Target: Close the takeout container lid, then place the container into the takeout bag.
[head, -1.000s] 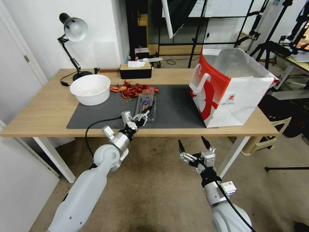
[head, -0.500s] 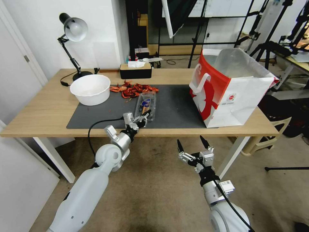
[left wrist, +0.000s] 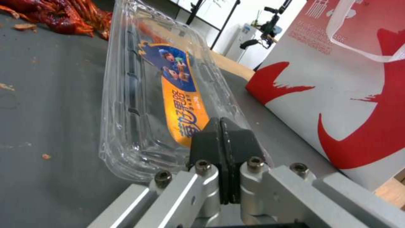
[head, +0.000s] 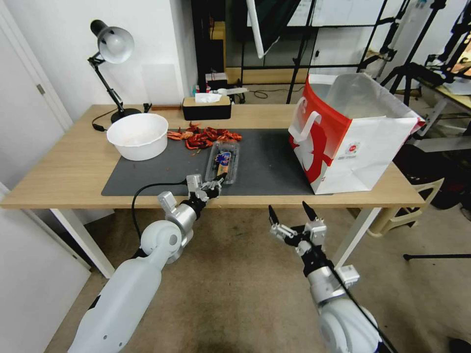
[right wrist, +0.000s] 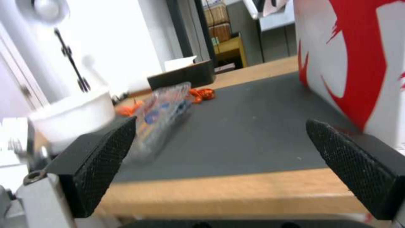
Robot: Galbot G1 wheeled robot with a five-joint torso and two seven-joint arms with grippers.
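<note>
Mat [head: 265,166] on wooden table [head: 64,166] bears takeout container [head: 224,164]; left hand [head: 219,179] clenched, right hand [head: 289,215] released.

Bare dark mat [head: 270,162] is lying open between the closed fingers of the left gripper [head: 219,177] and the tall takeout bag [head: 343,132], whose open top is unobstructed from above. Just beyond those fingers the takeout container [head: 224,162] is blocking the way. Farther past it, red scraps [head: 201,137] and a white bowl [head: 138,136] are crowding the mat.
</note>
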